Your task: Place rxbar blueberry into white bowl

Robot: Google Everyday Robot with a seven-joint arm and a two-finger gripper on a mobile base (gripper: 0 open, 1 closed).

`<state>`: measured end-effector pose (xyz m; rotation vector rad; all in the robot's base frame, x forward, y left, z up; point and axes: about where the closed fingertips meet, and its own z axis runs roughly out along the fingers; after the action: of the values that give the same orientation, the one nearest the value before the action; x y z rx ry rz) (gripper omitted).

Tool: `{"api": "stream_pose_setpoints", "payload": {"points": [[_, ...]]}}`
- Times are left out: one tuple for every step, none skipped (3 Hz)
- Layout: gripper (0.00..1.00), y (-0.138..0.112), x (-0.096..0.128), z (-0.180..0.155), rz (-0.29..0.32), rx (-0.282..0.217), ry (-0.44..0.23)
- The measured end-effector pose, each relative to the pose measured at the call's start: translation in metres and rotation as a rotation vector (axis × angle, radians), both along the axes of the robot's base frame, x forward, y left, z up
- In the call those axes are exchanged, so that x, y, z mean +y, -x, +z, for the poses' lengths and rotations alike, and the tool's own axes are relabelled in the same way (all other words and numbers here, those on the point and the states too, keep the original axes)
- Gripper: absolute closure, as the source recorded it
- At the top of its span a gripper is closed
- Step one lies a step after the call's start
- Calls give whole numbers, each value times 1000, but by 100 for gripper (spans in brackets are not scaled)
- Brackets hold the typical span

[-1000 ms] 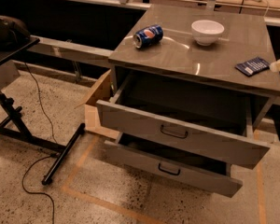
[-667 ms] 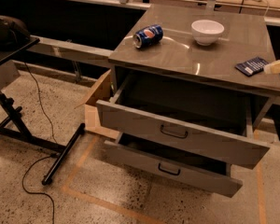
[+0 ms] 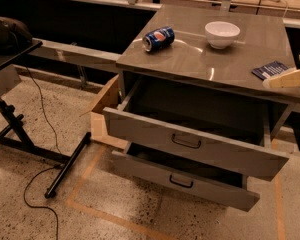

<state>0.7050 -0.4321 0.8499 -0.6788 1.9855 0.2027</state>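
At right edge of cabinet top (image 3: 200,66), my gripper (image 3: 287,78) hovers just beside rxbar blueberry (image 3: 270,69), which lies flat near the front-right corner. Can't tell if gripper's apart or together. Farther back sits white bowl (image 3: 222,34), w/ Pepsi can (image 3: 158,38) on its side.

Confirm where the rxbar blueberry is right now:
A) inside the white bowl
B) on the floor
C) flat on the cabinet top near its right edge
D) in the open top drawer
C: the rxbar blueberry lies flat on the cabinet top, apart from the white bowl, with the gripper close by it at the right edge.
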Motion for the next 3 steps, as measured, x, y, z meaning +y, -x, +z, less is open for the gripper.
{"api": "stream_pose_setpoints", "payload": {"points": [[0, -1, 1, 0, -2, 2, -10], [0, -2, -1, -1, -9, 7, -39], [0, -6, 1, -3, -9, 18, -59]]}}
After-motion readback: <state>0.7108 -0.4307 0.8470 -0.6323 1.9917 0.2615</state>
